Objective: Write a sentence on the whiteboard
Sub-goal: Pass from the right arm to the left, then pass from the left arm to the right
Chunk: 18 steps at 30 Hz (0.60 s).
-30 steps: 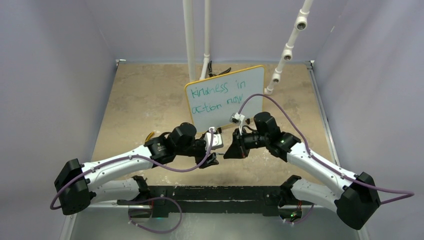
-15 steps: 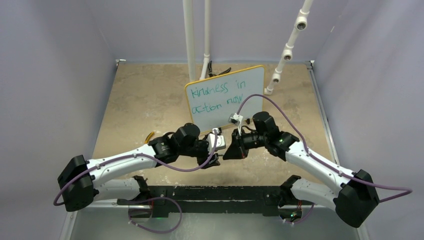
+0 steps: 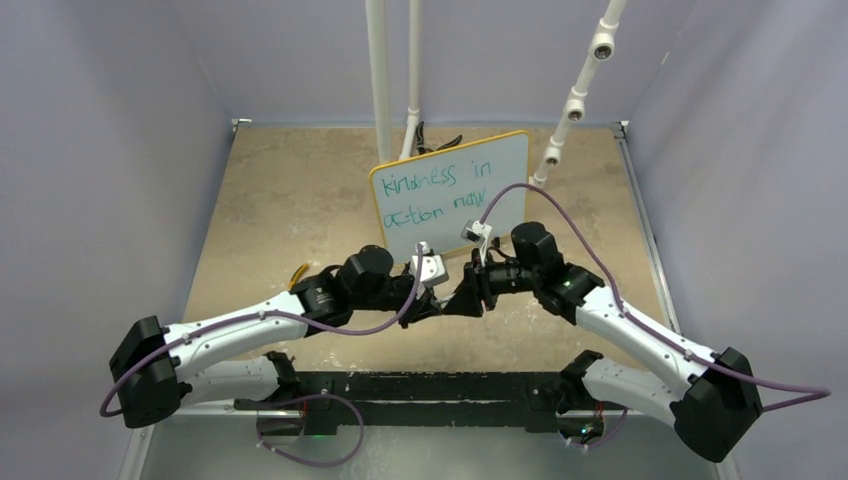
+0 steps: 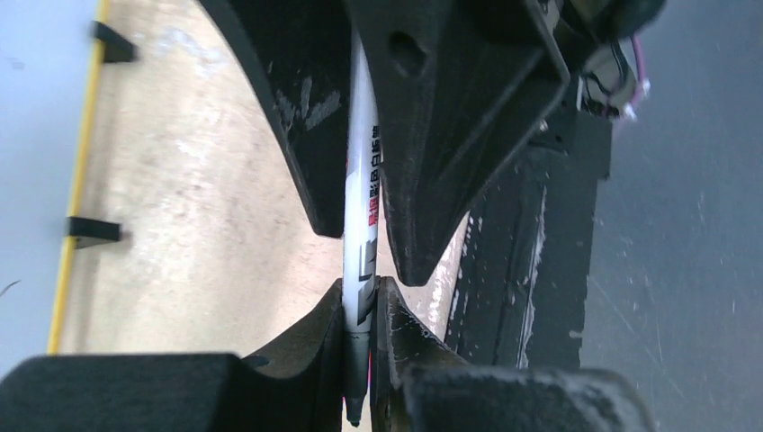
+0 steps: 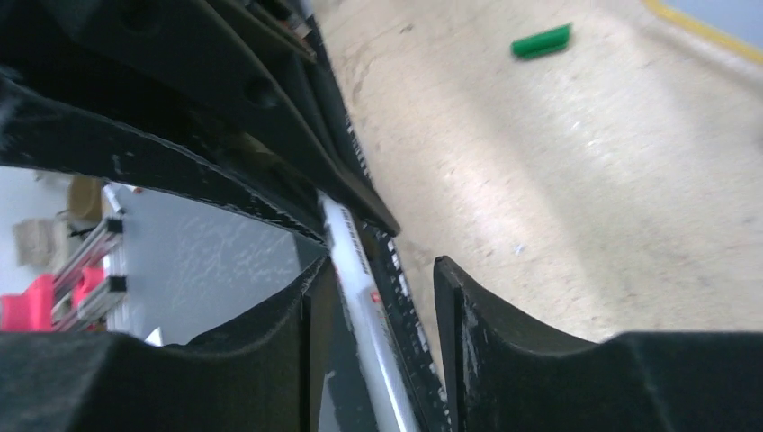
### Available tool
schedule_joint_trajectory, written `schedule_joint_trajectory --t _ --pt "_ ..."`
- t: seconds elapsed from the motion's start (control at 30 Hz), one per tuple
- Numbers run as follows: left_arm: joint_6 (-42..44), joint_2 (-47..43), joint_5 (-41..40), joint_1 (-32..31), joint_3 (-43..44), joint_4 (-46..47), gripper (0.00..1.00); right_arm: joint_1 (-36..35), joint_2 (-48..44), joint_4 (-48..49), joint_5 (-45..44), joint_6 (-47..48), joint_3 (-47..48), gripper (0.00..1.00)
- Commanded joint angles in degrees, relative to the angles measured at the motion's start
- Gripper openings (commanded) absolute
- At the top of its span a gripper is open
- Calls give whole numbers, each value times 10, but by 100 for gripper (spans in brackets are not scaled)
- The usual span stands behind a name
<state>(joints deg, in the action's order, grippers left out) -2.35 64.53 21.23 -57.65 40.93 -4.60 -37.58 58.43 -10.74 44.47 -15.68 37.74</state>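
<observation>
The whiteboard (image 3: 450,195) stands upright at mid-table, yellow-framed, with the teal sentence (image 3: 432,188) reading "kindness in action now". Just in front of it my two grippers meet tip to tip. My left gripper (image 3: 440,302) (image 4: 360,292) is shut on the white marker pen (image 4: 361,216), whose dark tip points back toward the wrist. My right gripper (image 3: 463,300) (image 5: 380,270) is open. The marker pen (image 5: 358,279) lies against its left finger, with a gap on the other side. In the left wrist view, the whiteboard's frame (image 4: 77,180) shows at the left.
A green marker cap (image 5: 542,41) lies on the tan tabletop near the board. White pipes (image 3: 378,80) and a jointed pipe (image 3: 575,100) rise behind the board. A black rail (image 3: 430,385) runs along the near edge between the arm bases.
The left gripper has closed onto the marker and the right gripper has opened off it. Both wrists shifted slightly, tips now touching.
</observation>
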Motion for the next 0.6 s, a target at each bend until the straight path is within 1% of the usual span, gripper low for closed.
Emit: schedule_joint_trajectory --t 0.0,0.07,0.17,0.23,0.27,0.33,0.4,0.47,0.57 --pt "-103 -45 -101 0 -21 66 0 -3 -31 91 -103 -71 4 52" --pt "-143 -56 -132 1 -52 93 0 -3 -46 132 -144 -105 -7 57" --pt "-202 -77 -186 1 -101 137 0 -3 -80 190 -202 -158 -28 69" --pt "-228 -90 -208 1 -127 168 0 -3 -107 237 -233 -199 -52 75" --pt "-245 -96 -210 1 -139 188 0 -3 -120 266 -242 -222 -68 77" --pt "-273 -105 -211 1 -172 248 0 -3 -142 345 -254 -267 -111 80" --pt "-291 -112 -231 0 -192 288 0 -3 -149 433 -272 -315 -143 80" --pt "-302 -117 -238 1 -204 316 0 -3 -145 489 -263 -343 -166 80" --pt "-312 -120 -236 1 -213 346 0 -3 -129 520 -252 -358 -178 80"
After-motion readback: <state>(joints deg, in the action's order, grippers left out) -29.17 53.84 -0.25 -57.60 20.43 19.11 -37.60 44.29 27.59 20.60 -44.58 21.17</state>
